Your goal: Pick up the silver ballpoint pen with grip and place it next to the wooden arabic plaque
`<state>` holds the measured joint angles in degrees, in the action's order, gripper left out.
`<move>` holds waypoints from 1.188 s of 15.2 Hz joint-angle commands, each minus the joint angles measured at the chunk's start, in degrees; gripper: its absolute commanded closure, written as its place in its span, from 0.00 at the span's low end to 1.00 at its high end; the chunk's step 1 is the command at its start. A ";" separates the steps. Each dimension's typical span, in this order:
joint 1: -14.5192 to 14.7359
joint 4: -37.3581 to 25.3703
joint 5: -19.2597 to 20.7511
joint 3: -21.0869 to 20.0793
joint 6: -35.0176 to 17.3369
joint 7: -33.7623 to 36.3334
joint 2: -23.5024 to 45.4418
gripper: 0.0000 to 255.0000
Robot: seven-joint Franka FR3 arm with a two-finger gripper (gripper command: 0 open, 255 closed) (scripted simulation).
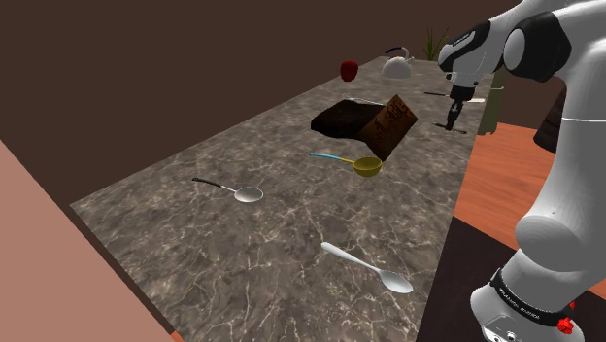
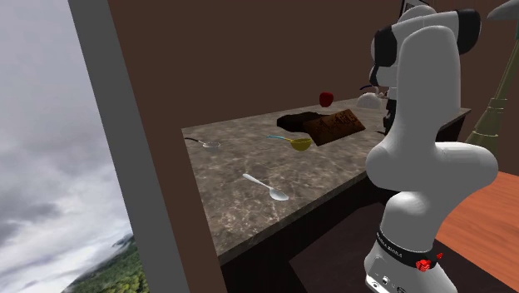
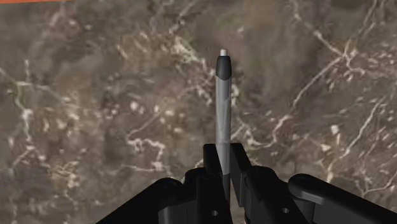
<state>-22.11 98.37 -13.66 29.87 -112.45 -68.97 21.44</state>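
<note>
My black gripper point(image 3: 224, 153) is shut on a silver pen point(image 3: 222, 102) with a dark grip near its tip. The pen sticks out past the fingers over the marbled counter point(image 3: 95, 108), with a faint shadow beside it. In the shoulder view the gripper point(image 1: 450, 121) hangs low over the counter's far right part, to the right of the brown wooden plaque point(image 1: 388, 124), which leans tilted against a dark block point(image 1: 340, 119). From the second exterior view the gripper point(image 2: 388, 125) is partly behind the arm, right of the plaque point(image 2: 334, 125).
A yellow scoop with a cyan handle point(image 1: 364, 165) lies in front of the plaque. A silver spoon point(image 1: 248, 193) and a white spoon point(image 1: 374, 270) lie nearer. A red apple point(image 1: 350, 70) and white kettle point(image 1: 396, 66) stand at the far end. The counter's edge point(image 1: 456, 194) runs on the right.
</note>
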 commanded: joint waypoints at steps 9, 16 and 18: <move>-0.08 -2.70 0.69 0.35 3.45 0.48 -0.90 0.00; -0.26 -5.45 1.15 0.59 6.65 0.82 -1.45 0.00; -0.26 -5.45 1.15 0.59 6.65 0.82 -1.45 0.00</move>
<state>-22.37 92.92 -12.50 30.46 -105.81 -68.15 19.99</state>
